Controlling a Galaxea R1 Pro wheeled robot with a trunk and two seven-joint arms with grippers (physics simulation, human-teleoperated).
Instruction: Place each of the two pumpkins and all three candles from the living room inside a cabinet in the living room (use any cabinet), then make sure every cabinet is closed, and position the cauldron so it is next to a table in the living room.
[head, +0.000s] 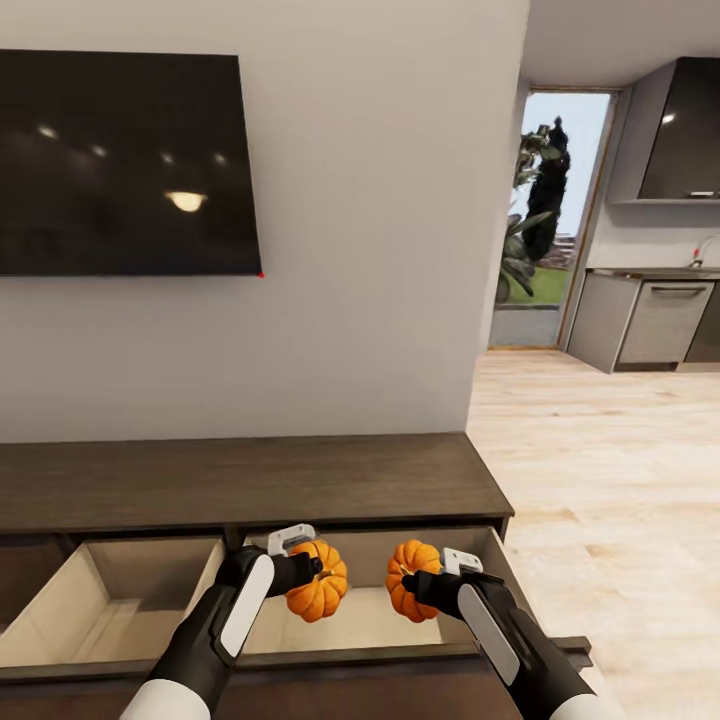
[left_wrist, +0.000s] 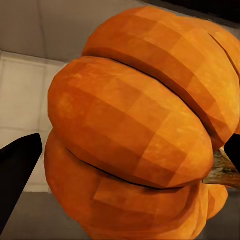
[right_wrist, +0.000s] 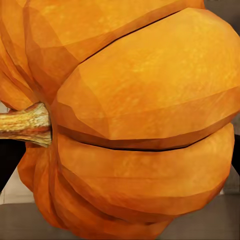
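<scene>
Two orange ribbed pumpkins hang over the open right drawer of the dark brown cabinet (head: 250, 480). My left gripper (head: 312, 572) is shut on the left pumpkin (head: 322, 590), and my right gripper (head: 418, 585) is shut on the right pumpkin (head: 410, 578). The drawer's pale beige inside (head: 370, 620) lies just below both. The left wrist view shows its pumpkin (left_wrist: 140, 130) close up between dark fingers (left_wrist: 17, 170), with the stem at one edge. In the right wrist view the other pumpkin (right_wrist: 135, 115) shows a tan stem.
A second open drawer (head: 110, 600) sits to the left of the first. A large black TV (head: 120, 160) hangs on the wall above the cabinet. To the right, pale wood floor (head: 600, 480) leads to a kitchen with grey units (head: 650, 320) and a glass door (head: 545, 220).
</scene>
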